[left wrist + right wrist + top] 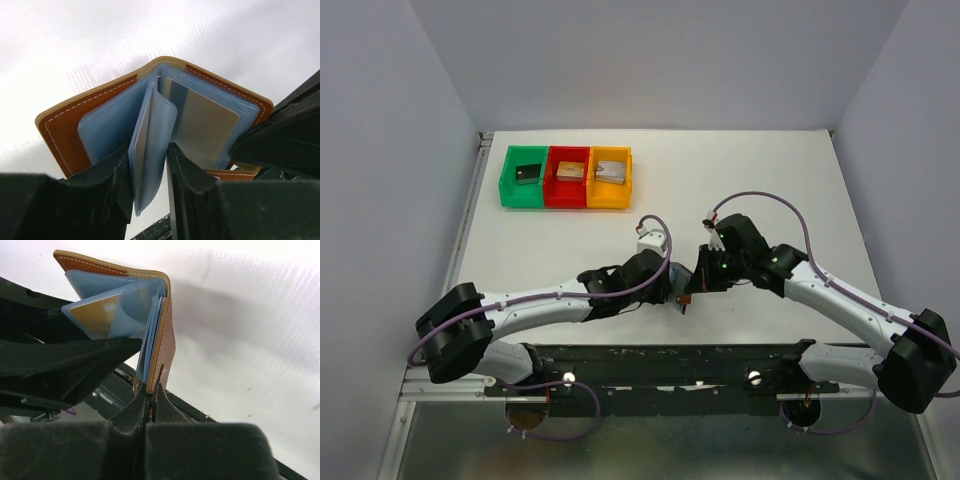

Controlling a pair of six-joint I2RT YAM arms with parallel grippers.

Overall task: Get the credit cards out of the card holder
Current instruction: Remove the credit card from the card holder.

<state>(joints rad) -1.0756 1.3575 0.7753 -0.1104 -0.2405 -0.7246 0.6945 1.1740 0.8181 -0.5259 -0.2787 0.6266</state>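
Brown leather card holder (65, 132) hangs open over the table (770, 180), spine away from both wrists; your right gripper (150, 395) clamps its cover edge, your left gripper (150, 167) straddles a blue pocket (156, 122), grip unclear.

From above, the brown leather bifold card holder (686, 296) is almost wholly hidden between the two wrists. The small blocks (569, 170) in the green, red and orange plastic bins (566, 201) are too small to identify. In the left wrist view, the black left gripper fingers (192, 182) cover the holder's lower edge. The pale blue plastic sleeve (150, 140) between them may be pinched, but contact is unclear.
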